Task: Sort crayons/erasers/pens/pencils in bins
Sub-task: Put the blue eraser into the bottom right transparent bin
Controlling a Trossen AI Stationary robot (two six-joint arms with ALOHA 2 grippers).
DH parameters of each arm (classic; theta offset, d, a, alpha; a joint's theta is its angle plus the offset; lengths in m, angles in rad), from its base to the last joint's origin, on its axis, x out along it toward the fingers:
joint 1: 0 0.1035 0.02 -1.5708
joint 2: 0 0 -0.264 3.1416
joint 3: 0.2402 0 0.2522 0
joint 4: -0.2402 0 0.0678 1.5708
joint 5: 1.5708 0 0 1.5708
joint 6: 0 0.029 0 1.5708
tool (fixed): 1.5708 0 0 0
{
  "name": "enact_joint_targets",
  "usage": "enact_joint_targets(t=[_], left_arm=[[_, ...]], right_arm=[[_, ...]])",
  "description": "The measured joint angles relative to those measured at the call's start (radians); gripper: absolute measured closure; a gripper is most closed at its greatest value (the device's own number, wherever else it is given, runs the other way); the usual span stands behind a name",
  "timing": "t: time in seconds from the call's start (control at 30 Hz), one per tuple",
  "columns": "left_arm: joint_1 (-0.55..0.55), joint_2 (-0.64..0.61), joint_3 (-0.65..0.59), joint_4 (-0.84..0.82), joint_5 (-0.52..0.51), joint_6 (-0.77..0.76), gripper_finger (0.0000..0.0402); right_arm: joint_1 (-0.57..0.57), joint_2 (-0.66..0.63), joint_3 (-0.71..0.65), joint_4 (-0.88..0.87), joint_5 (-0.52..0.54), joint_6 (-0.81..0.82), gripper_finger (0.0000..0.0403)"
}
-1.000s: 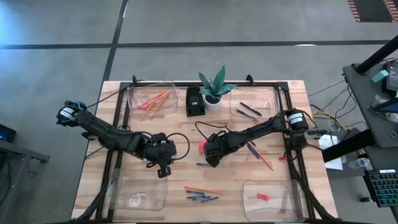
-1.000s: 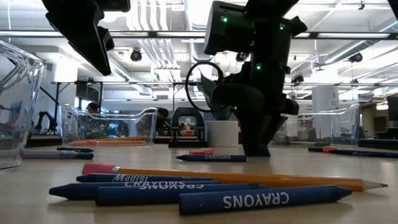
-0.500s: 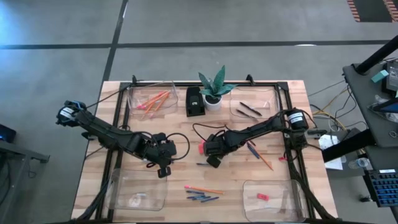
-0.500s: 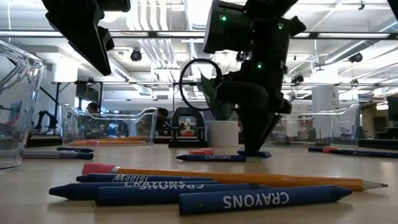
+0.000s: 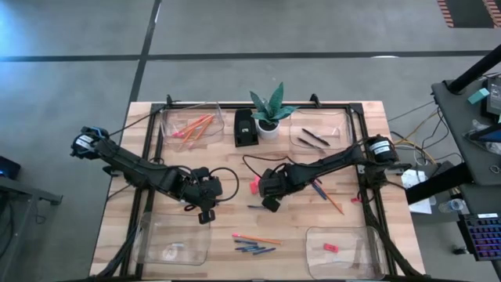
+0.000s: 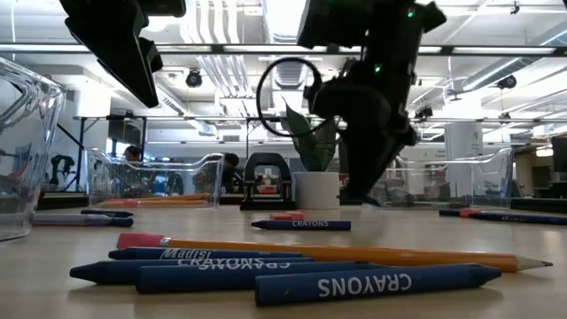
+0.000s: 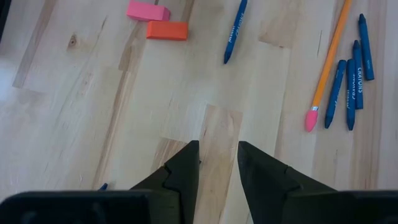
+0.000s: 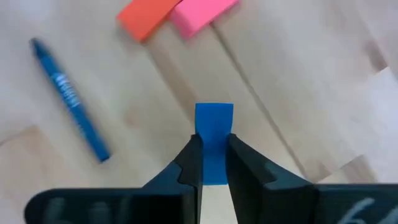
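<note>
at the centre of the high view the right gripper (image 8: 212, 163) pinches a light blue eraser (image 8: 214, 129) between its fingers, lifted off the table (image 5: 356, 149), just right of a pink eraser (image 5: 254, 186). the left gripper (image 7: 217, 163), left of centre, hangs with fingers narrowly apart, holding nothing. blue crayons (image 5: 254, 248) lie at lower centre between two bins (image 5: 174, 240).

The right gripper (image 8: 211, 163) is held above the middle of the table, its two dark fingers (image 8: 188, 163) pinched onto a small blue eraser (image 8: 214, 127) that is lifted clear of the wood. The right arm is stretched in from the right edge. The left gripper (image 7: 217, 165) is poised left of centre, fingers slightly parted, nothing between them, its arm angled in from the far left.
</note>
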Motion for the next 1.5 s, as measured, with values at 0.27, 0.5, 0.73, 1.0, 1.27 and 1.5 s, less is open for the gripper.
enact_joint_targets(t=[0.27, 0.5, 0.73, 1.0, 1.27, 1.5], left_arm=[[0.0, 0.0, 0.0, 0.0, 0.0, -0.002, 0.0305], [0.0, 0.0, 0.0, 0.003, 0.0, -0.002, 0.0305], [0.0, 0.0, 0.0, 0.017, -0.004, -0.053, 0.0305], [0.001, 0.0, 0.0, 0.023, -0.01, -0.056, 0.0305], [0.001, 0.0, 0.0, 0.051, -0.012, -0.124, 0.0305], [0.002, 0.0, 0.0, 0.052, -0.012, -0.209, 0.0305]], right_arm=[[0.087, -0.124, 0.001, -0.012, -0.086, 0.027, 0.0356], [0.229, -0.301, 0.002, -0.128, -0.09, 0.175, 0.0355], [0.452, -0.425, 0.002, -0.227, -0.069, 0.383, 0.0355], [0.744, -0.393, 0.002, -0.238, -0.034, 0.608, 0.0355], [0.811, -0.261, -0.001, -0.252, -0.065, 0.726, 0.0355], [0.81, -0.165, -0.002, -0.273, -0.101, 0.718, 0.0355]])
